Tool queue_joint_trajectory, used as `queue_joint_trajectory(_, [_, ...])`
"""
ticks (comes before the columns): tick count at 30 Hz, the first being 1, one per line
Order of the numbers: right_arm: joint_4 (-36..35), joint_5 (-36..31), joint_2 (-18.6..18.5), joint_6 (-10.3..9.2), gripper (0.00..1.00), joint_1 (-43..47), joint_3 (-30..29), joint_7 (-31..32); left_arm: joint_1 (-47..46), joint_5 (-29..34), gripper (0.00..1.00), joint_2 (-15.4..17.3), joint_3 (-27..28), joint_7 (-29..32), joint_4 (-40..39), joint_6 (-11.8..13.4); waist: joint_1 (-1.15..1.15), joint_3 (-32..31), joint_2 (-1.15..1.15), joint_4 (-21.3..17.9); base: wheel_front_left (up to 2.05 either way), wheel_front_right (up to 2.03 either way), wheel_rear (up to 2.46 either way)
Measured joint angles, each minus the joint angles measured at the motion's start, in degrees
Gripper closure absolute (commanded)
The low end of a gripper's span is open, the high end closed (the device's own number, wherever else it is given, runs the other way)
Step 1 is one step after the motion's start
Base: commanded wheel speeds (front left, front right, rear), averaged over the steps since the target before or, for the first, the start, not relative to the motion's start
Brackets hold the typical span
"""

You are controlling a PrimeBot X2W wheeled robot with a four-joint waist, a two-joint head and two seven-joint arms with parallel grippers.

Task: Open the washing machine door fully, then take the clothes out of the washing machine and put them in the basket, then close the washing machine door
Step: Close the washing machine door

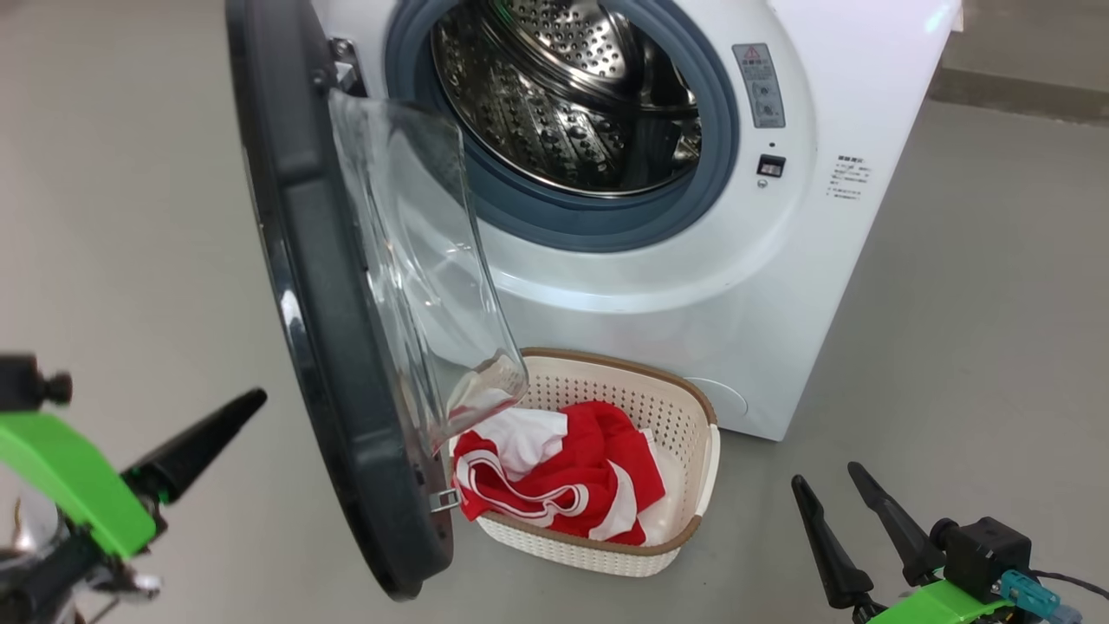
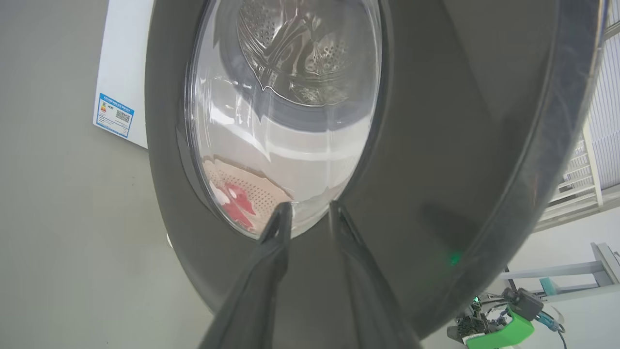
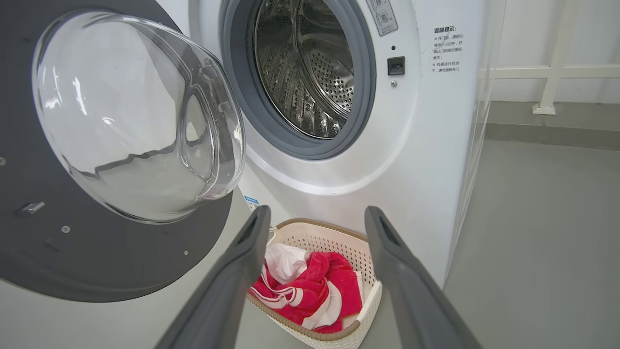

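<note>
The washing machine (image 1: 658, 286) stands with its steel drum (image 1: 563, 87) bare of clothes. The washing machine door (image 1: 346, 390) hangs open, swung out toward me, its glass bowl (image 1: 416, 260) facing the machine. On the floor below the opening sits the basket (image 1: 703, 433) holding the red and white clothes (image 1: 563, 477). My left gripper (image 2: 310, 208) points at the door's dark outer face (image 2: 436, 145), its fingertips a little apart with nothing between them; one finger (image 1: 199, 442) shows left of the door. My right gripper (image 1: 827, 481) stands open to the basket's right, aimed over the basket (image 3: 361, 242) and clothes (image 3: 310, 291).
Grey floor (image 1: 970, 329) spreads around the machine. The open door stands between my left arm and the basket. A white railing (image 3: 552, 72) and a wall skirting lie behind the machine on the right. A blue label (image 2: 114, 115) is on the machine's front.
</note>
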Motion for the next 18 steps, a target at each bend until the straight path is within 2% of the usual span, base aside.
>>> queue_joint_trajectory(1, [0.0,0.0,0.0,0.0,0.0,0.1,0.0,0.0,0.9,0.0,0.49,0.0,0.0,-0.9,0.2,0.0,0.0,-0.1,0.0,0.2,0.0,0.0,0.0])
queue_joint_trajectory(2, [0.0,0.0,0.0,0.0,0.0,0.3,0.0,0.0,1.6,-0.1,0.09,0.1,0.0,-1.5,0.4,0.0,0.0,-0.2,0.0,0.3,0.0,0.0,0.0])
queue_joint_trajectory(3, [0.0,0.0,0.0,0.0,0.0,0.6,0.1,0.0,2.2,-0.2,0.0,0.1,-0.3,-2.1,0.4,0.0,0.0,-0.3,0.0,0.5,0.0,0.0,0.0])
queue_joint_trajectory(18, [0.2,0.0,-0.1,0.0,0.0,1.1,0.2,0.0,12.9,-0.9,0.0,0.2,-5.7,-18.5,2.4,0.0,0.0,-1.0,0.0,2.4,0.0,0.0,0.0])
